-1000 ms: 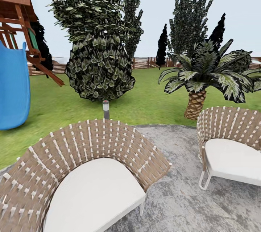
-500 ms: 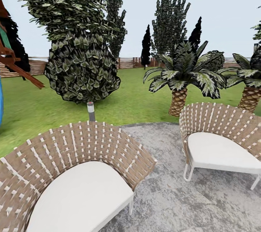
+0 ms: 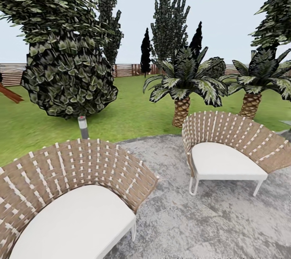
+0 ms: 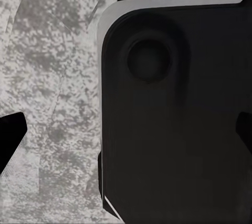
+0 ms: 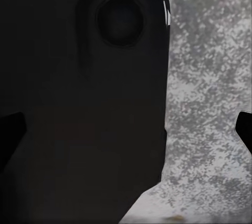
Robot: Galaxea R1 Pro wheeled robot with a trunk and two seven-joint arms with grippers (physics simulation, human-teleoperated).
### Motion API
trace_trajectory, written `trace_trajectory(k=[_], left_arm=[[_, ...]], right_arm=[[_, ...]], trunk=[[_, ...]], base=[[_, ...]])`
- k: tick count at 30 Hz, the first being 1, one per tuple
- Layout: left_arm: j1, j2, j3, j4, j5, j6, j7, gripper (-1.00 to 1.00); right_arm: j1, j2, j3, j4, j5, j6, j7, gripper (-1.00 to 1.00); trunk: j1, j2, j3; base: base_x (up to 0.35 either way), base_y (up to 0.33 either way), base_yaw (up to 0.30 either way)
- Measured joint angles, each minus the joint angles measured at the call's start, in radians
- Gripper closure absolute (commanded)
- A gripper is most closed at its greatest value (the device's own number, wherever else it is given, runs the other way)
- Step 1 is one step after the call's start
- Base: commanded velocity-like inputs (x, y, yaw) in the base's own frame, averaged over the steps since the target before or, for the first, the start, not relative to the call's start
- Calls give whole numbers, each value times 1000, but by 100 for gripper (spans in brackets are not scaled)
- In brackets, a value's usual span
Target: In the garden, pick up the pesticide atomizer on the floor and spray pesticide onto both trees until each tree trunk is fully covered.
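I am on a grey stone patio at the edge of the garden lawn. The pesticide atomizer is out of view, but the thick trunks of two palms show. My left gripper is open, its dark fingertips far apart at the picture's edges, with nothing held. My right gripper is open too, fingertips wide apart and empty. Both hang over the dark body of the robot and the mottled patio floor.
Two woven wicker chairs with white cushions stand close ahead, one near left, one at right. A short bollard lamp stands by a round dark bush. Two short palms rise behind. A slat fence closes the lawn.
The head view has swung to the right: the blue slide and playhouse have slid out at the left, and a second palm and more of the right chair have come in.
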Motion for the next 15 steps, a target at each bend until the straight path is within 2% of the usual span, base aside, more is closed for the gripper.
trace_trajectory(k=[15], left_arm=[[0, -1, 0, 0, 0, 0, -7, -100]], right_arm=[[0, 0, 0, 0, 0, 0, 0, -100]], trunk=[[0, 0, 0]], base=[[0, 0, -278]])
